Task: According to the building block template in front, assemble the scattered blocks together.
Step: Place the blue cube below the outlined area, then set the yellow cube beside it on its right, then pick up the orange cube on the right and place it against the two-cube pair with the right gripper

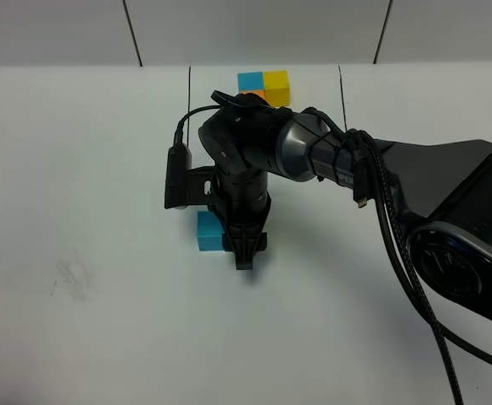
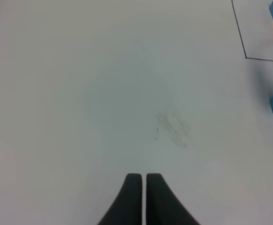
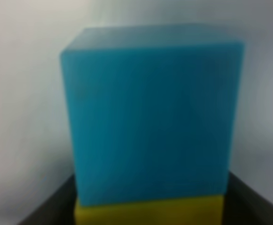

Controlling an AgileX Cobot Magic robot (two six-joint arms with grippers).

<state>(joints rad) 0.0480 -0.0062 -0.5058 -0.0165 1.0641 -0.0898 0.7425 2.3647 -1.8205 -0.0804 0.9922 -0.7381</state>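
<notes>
Blue block point(image 3: 150, 112) sits dead ahead of the right claw point(image 1: 244, 253), flush against the yellow block point(image 3: 148, 211) that claw seems open around; left claw point(image 2: 143, 187), pinched empty, is well apart; template point(image 1: 263, 84) lies beyond the right claw; orange block unseen.

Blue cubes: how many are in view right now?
2. One is part of the template at the far side; the loose blue cube sits beside the right gripper. The arm may hide more.
</notes>
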